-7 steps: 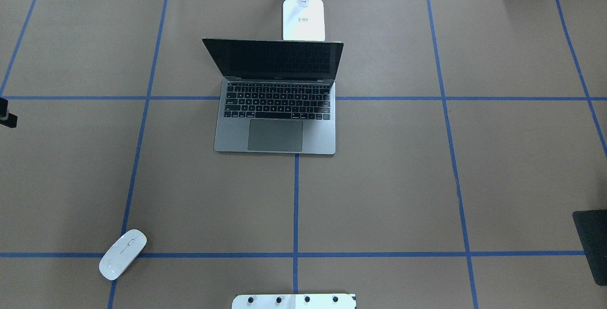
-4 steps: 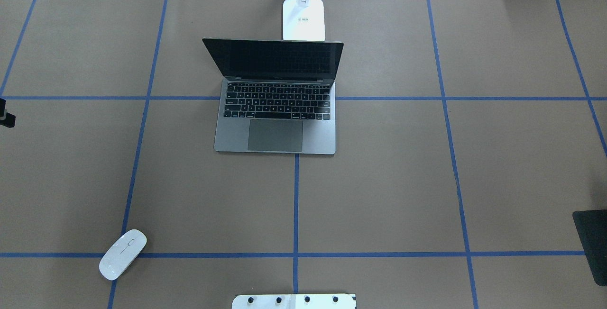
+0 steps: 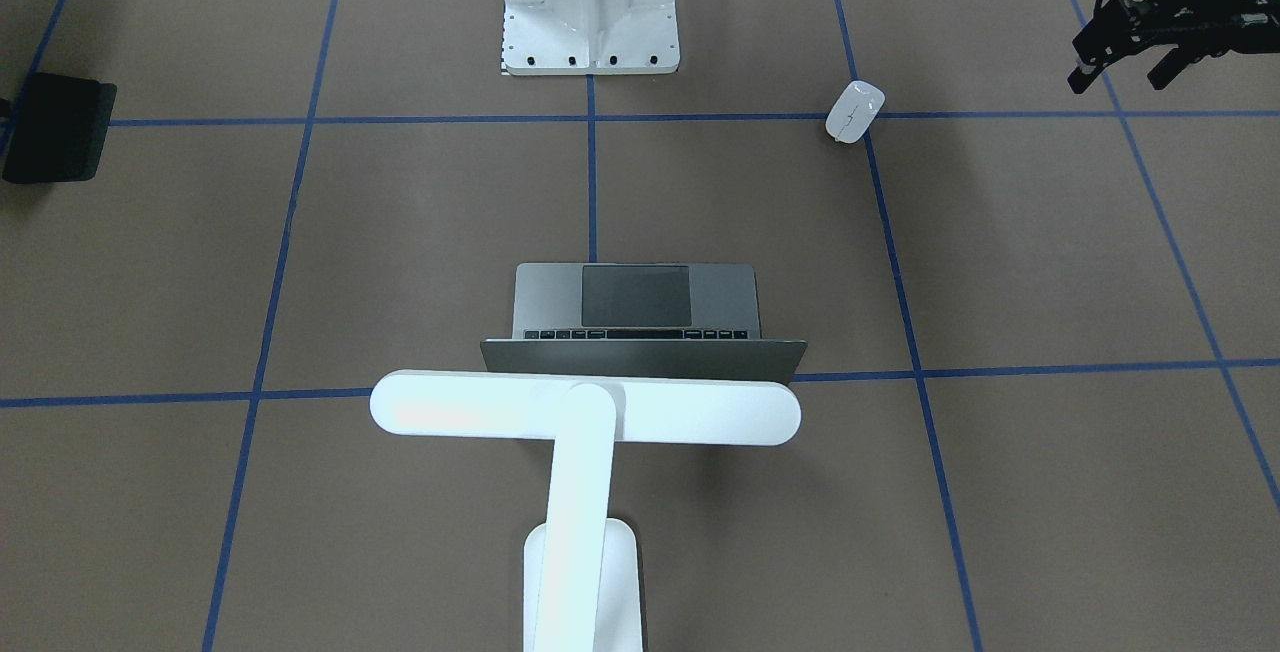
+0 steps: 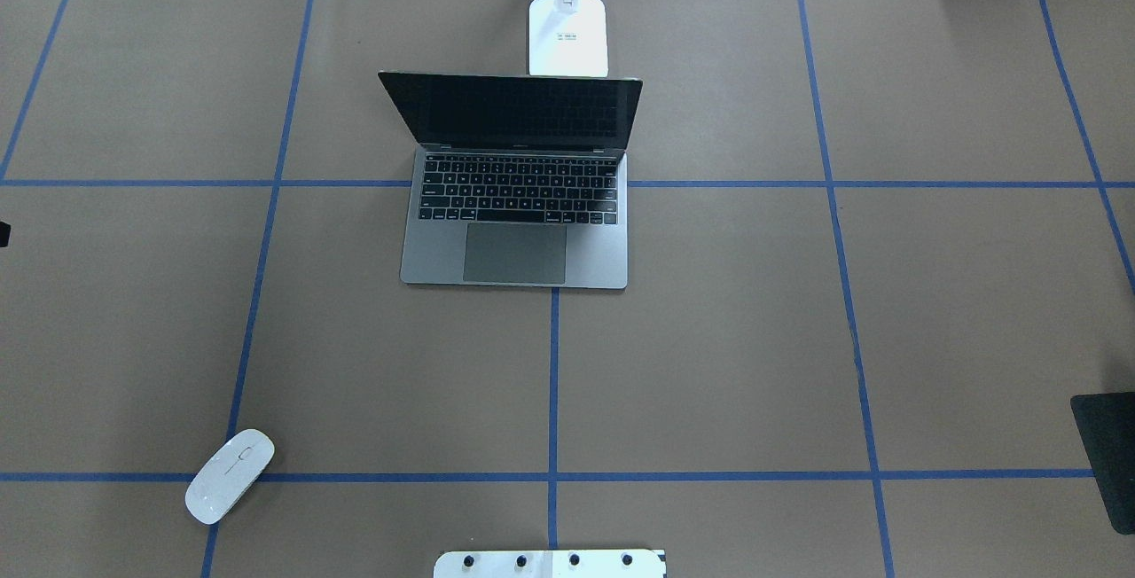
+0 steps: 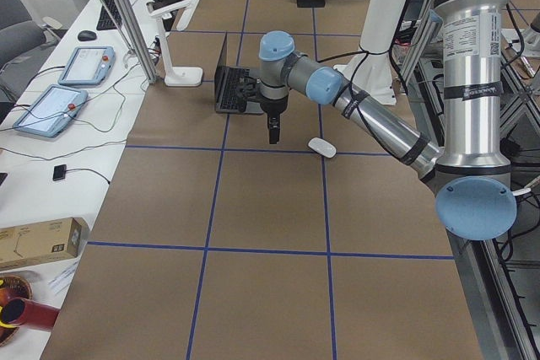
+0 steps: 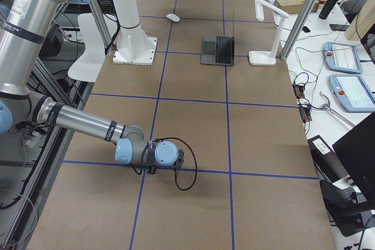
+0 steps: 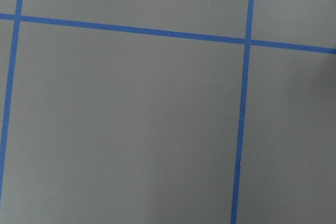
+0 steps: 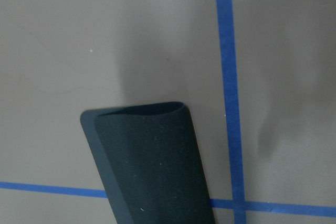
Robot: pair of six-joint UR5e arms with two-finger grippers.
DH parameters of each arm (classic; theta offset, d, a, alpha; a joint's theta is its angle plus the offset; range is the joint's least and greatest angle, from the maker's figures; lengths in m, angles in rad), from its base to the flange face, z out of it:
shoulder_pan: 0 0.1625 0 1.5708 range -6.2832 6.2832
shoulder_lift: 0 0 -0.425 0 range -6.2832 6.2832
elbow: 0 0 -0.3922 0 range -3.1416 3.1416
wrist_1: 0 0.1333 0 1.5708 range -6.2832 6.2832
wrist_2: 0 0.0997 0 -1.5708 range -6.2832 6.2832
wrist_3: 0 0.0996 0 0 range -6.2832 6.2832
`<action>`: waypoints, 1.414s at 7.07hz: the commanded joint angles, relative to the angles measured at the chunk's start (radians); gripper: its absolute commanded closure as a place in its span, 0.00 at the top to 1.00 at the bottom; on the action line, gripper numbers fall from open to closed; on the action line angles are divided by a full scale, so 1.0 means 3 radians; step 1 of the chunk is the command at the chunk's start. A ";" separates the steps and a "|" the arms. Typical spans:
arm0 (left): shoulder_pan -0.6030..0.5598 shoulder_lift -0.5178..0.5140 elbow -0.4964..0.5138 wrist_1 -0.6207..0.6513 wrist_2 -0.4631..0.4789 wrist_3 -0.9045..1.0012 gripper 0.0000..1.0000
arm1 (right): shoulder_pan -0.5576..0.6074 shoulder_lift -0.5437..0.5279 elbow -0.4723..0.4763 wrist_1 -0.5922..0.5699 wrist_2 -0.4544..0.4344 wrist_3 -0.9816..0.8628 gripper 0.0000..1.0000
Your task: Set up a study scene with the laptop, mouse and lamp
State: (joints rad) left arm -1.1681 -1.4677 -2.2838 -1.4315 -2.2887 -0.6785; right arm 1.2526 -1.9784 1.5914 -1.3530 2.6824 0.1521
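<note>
Left gripper: my left gripper hangs above the left end of the counter, fingers spread, nothing between them.
Right gripper: my right gripper sits low by the right end; I cannot tell whether it is spread or closed. Its wrist camera looks onto the black mat lying there.
Mouse, place: the mouse lies towards the near left corner, on a blue tape crossing, well apart from my left gripper and from everything else.
Mouse, heading: its long axis runs diagonally, from the near left corner towards the counter's middle. I judge the button end to be the one nearer the laptop.
Laptop: the laptop stands open at the middle, towards the far edge. Its long side runs parallel to that edge, with the keys facing the near edge.
Lamp: the lamp has its base at the middle of the far edge, just behind the lid. Its light bar runs parallel to the lid.
Pedestal: the white pedestal is at the middle of the near edge.
Risk, grip: the mouse is glossy, low and rounded. Jaws closing along the diagonal rather than across its short axis could squirt it out sideways.
Risk, descent: coming down too far would drive my fingertips into the counter.
Risk, placing: setting it too close beside the laptop could knock the base or lid, and a pushed lid could disturb the lamp behind it.
</note>
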 commanded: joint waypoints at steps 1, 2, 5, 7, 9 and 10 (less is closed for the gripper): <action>-0.0104 0.0111 0.0004 0.0001 0.0000 0.0256 0.99 | -0.0156 0.0009 -0.0043 0.0000 -0.0003 -0.0001 1.00; -0.0130 0.0117 0.0004 0.0001 0.0000 0.0318 0.99 | -0.0187 0.0014 -0.0043 0.0000 0.0007 0.0004 1.00; -0.0151 0.0173 -0.0001 -0.0014 0.0000 0.0390 0.99 | -0.0263 0.0014 -0.0048 0.0067 0.0145 0.0004 1.00; -0.0151 0.0183 -0.0001 -0.0009 0.0000 0.0446 0.99 | -0.0309 0.0014 -0.0068 0.0067 0.0135 0.0004 1.00; -0.0181 0.0188 0.0014 -0.0009 0.0000 0.0513 0.99 | -0.0361 0.0054 -0.0104 0.0067 0.0145 0.0020 1.00; -0.0192 0.0188 0.0014 -0.0009 0.0000 0.0518 0.99 | -0.0411 0.0060 -0.0130 0.0067 0.0145 0.0020 1.00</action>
State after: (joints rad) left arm -1.2212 -1.4115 -2.2808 -1.4343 -2.2887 -0.5290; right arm 1.1446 -1.9649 1.5606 -1.3330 2.7249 0.1572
